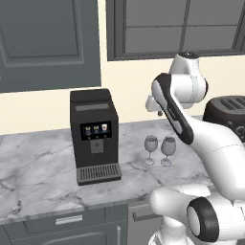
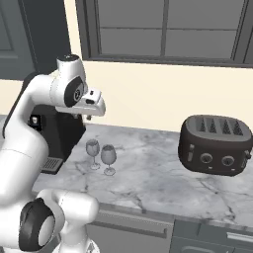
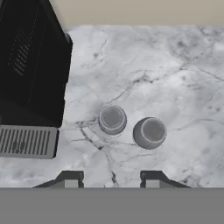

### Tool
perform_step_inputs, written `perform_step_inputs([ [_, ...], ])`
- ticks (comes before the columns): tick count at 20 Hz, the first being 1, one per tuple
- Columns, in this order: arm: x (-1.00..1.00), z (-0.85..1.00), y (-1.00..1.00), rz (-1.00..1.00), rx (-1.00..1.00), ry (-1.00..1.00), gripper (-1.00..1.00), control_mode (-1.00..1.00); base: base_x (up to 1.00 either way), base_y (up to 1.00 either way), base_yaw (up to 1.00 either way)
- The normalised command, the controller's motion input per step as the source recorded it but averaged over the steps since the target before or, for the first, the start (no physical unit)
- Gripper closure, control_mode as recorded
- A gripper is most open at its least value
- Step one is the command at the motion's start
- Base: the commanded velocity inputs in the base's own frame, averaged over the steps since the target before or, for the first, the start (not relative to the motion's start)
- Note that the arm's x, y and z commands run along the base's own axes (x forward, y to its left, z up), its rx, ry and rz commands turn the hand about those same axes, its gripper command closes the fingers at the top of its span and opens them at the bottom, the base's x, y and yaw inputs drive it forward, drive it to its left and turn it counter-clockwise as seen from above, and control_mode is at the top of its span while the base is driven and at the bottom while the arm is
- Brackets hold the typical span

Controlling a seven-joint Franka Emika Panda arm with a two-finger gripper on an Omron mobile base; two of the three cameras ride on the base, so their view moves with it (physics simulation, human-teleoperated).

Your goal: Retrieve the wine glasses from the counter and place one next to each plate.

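Currently:
Wine glasses: two, left [image 1: 150, 144] and right [image 1: 168, 146], upright, mid-counter [image 1: 43, 167].
Coffee machine [image 1: 94, 134]: one.
Toaster [image 2: 216, 144]: one.
Gripper [image 3: 111, 180]: empty, part-open above glasses.

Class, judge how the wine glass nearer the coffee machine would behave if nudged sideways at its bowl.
The wine glass probably tips easily: a rounded bowl on a thin stem over a small foot. It would likely knock its neighbouring glass, standing close beside. Looks light and fragile.

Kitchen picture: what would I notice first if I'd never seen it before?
Probably the big white robot arm bending over the marble counter. Below its hand stand two little wine glasses, side by side and upright. A tall black coffee machine stands left of them, and a dark toaster sits farther right.
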Motion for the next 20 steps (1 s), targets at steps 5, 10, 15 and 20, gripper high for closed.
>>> perform_step_inputs([
  [5,-0.24,-0.23,0.0,-0.05,0.03,0.06,-1.0,-1.0,0.0,0.0,0.0],
  [10,-0.39,-0.14,-0.06,-0.39,0.11,0.14,-1.0,-1.0,0.0,0.0,0.0],
  [15,-0.24,0.0,-0.08,-0.5,0.15,0.22,-1.0,-1.0,0.0,0.0,0.0],
  [20,-0.08,0.0,-0.22,-0.39,0.1,0.15,-1.0,-1.0,0.0,0.0,0.0],
])
